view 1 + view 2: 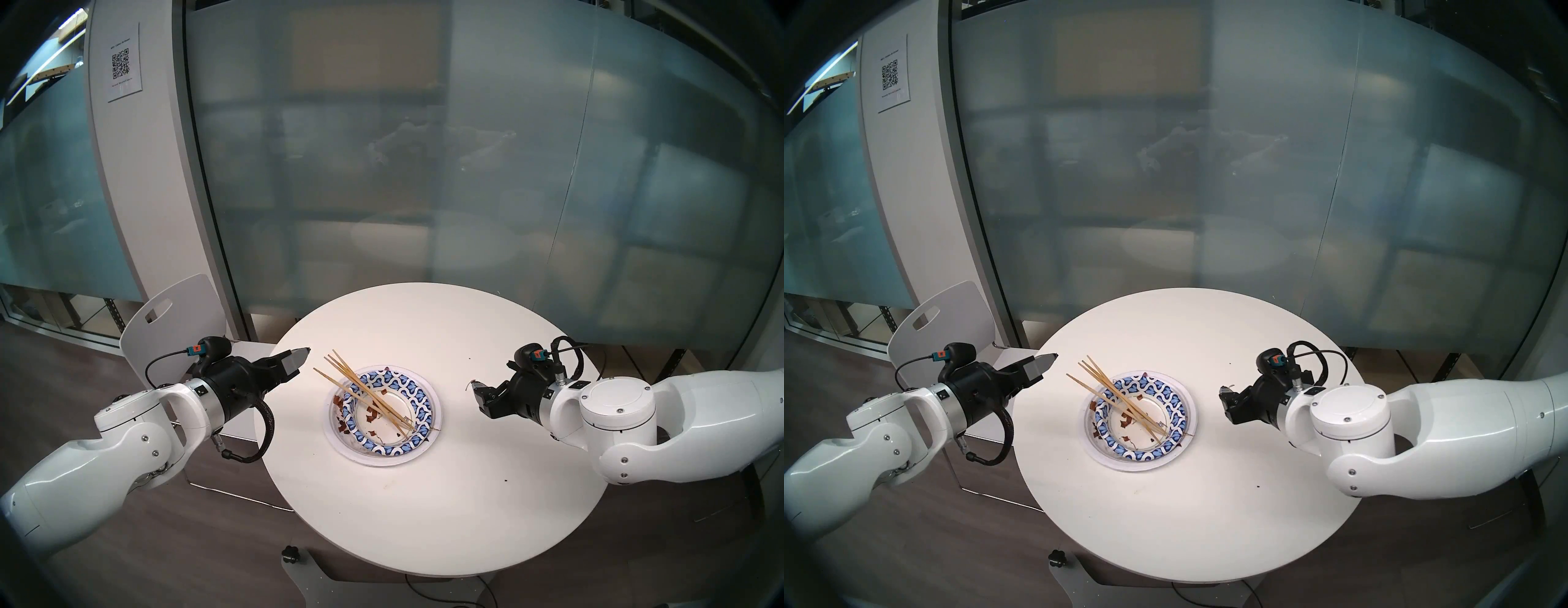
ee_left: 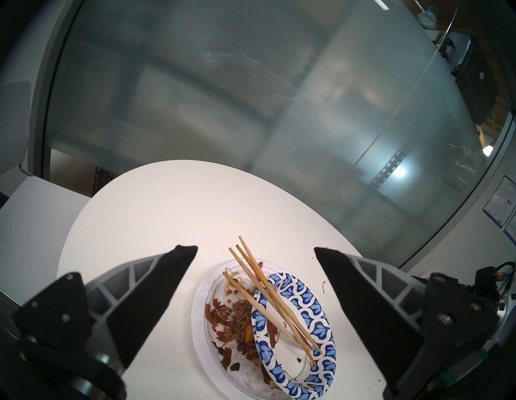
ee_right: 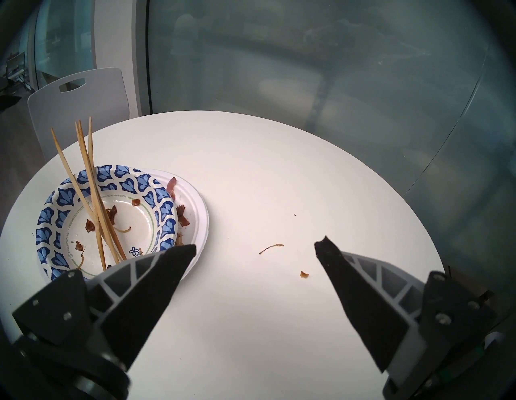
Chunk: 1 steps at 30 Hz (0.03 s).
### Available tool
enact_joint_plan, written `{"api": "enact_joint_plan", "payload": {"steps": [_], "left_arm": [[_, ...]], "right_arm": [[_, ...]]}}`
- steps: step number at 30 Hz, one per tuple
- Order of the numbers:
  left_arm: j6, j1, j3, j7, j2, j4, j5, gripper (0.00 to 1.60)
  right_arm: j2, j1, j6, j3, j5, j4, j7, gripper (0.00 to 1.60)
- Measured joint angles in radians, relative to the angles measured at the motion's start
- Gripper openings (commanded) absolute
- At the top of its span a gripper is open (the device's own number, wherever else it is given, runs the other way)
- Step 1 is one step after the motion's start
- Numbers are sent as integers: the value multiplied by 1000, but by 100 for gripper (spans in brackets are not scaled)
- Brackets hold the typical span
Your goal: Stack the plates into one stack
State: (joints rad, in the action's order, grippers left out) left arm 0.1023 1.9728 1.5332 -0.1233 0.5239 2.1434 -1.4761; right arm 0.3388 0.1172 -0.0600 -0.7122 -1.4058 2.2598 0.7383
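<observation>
Stack count is hard to read: on the round white table (image 1: 424, 530) only one blue-and-white patterned paper plate (image 1: 418, 390) shows, nested on a wider plain white paper plate (image 1: 339, 441); any further plates under them can't be made out from any view. The pile sits near table centre, between the two arms. In the left wrist view the patterned plate looks shifted toward one side of the white one, with brown food scraps (image 2: 237, 318) exposed on the white rim. Thin wooden chopsticks (image 1: 360, 388) lie across the patterned plate, ends overhanging toward the left arm. In the right wrist view one finger hides the near edge of the stack. Left gripper (image 2: 255, 248) jaws spread wide, nothing between them, clear of the plates. Right gripper (image 3: 255, 245) likewise fully spread, empty, above bare tabletop with small crumbs (image 3: 304, 274) beside the stack.
</observation>
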Motion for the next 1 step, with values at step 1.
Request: {"api": "enact_joint_plan", "payload": {"steps": [1], "left_arm": [[0,0,0,0,0,0,0,160]], "right_arm": [[0,0,0,0,0,0,0,160]]}}
